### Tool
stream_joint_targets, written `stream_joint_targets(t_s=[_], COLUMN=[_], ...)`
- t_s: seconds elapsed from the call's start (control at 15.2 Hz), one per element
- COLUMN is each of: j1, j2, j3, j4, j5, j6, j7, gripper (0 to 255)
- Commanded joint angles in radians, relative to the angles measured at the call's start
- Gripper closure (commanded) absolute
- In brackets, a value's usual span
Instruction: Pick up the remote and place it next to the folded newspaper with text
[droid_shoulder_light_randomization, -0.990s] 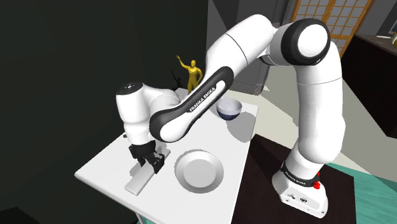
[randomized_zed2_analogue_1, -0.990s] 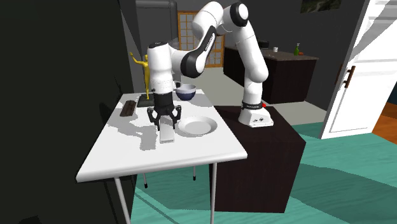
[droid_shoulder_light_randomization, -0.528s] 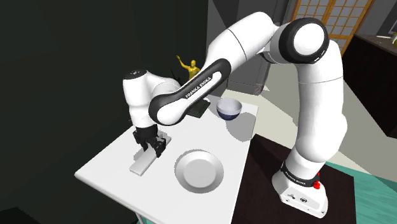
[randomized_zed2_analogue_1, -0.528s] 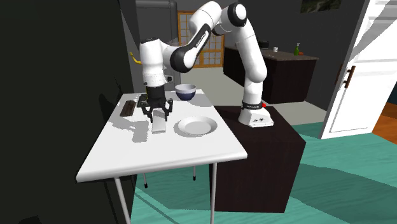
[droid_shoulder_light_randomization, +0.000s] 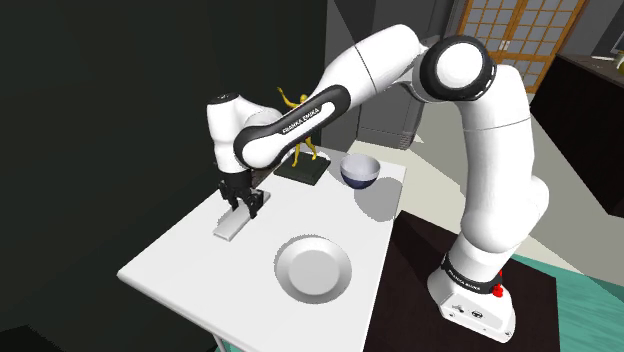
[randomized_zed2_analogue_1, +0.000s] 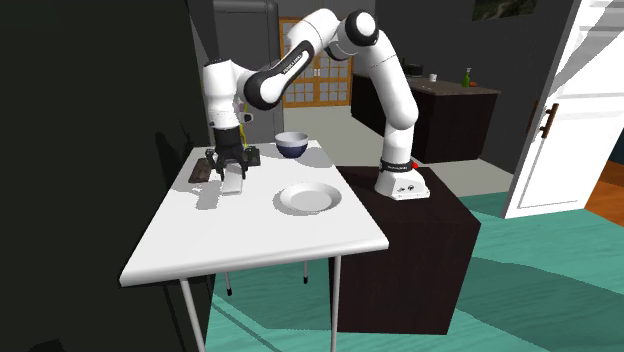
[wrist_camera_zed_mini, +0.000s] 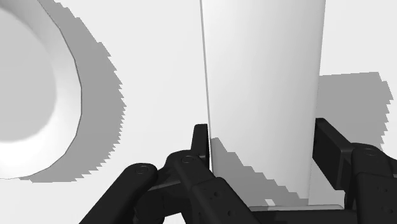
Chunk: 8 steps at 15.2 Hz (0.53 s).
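Note:
The remote (droid_shoulder_light_randomization: 231, 226) is a plain white flat bar. My black gripper (droid_shoulder_light_randomization: 241, 203) is shut on its upper end and holds it a little above the white table (droid_shoulder_light_randomization: 180, 262), where it casts a shadow. In the wrist view the two fingers (wrist_camera_zed_mini: 200, 141) clasp the remote (wrist_camera_zed_mini: 261, 63) on both long sides, midway at the gripper (wrist_camera_zed_mini: 262, 137). From the second exterior view the gripper (randomized_zed2_analogue_1: 232, 172) and remote (randomized_zed2_analogue_1: 233, 185) hang just right of a dark flat slab (randomized_zed2_analogue_1: 200, 168), which looks like the folded newspaper, at the table's back left.
A white plate (droid_shoulder_light_randomization: 313, 268) lies near the table's right edge. A dark blue bowl (droid_shoulder_light_randomization: 360, 171) stands at the back, beside a yellow figurine (droid_shoulder_light_randomization: 303, 118) on a dark base (droid_shoulder_light_randomization: 303, 171). The stand (randomized_zed2_analogue_1: 400, 215) adjoins the table (randomized_zed2_analogue_1: 250, 240).
The arm has carried the remote away from the plate, toward the table's far end and the dark slab. The grip has stayed shut.

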Motion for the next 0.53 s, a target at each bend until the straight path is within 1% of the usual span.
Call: stream_joint_targets(t_s=[0.0,0.4,0.46], j1=[-0.014,-0.039,-0.038], j2=[0.027,0.117,0.123], j3=[-0.016,-0.063,-0.066], j4=[0.046,0.2,0.195], j5=[-0.009,-0.033,-0.037], j6=[-0.02,-0.084,-0.074], j7=[-0.04,-0.147,-0.145], gripper=[255,255,255])
